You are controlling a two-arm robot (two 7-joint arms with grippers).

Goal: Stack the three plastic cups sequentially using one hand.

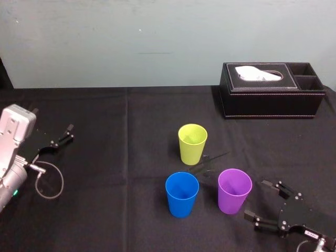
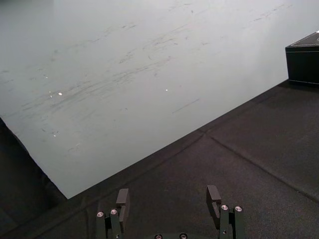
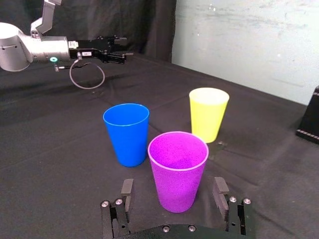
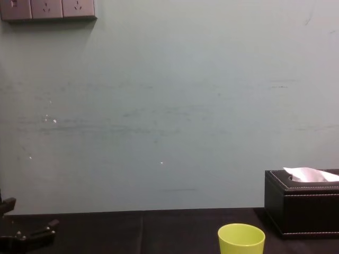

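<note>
Three plastic cups stand upright and apart on the black cloth: a lime-green cup (image 1: 192, 143) (image 3: 208, 113) (image 4: 241, 239) farthest from me, a blue cup (image 1: 182, 194) (image 3: 126, 133) in front of it, and a purple cup (image 1: 234, 190) (image 3: 178, 169) to the blue one's right. My right gripper (image 1: 258, 200) (image 3: 173, 188) is open, low over the table, just right of the purple cup. Its fingers (image 3: 127, 190) flank the cup's near side without touching it. My left gripper (image 1: 66, 134) (image 2: 168, 196) (image 3: 117, 47) rests open and empty at the far left.
A black tissue box (image 1: 271, 90) (image 4: 302, 209) with side compartments stands at the back right by the wall. A cable loop (image 1: 50, 180) hangs from the left arm. A cloth crease (image 1: 209, 163) lies between the green and purple cups.
</note>
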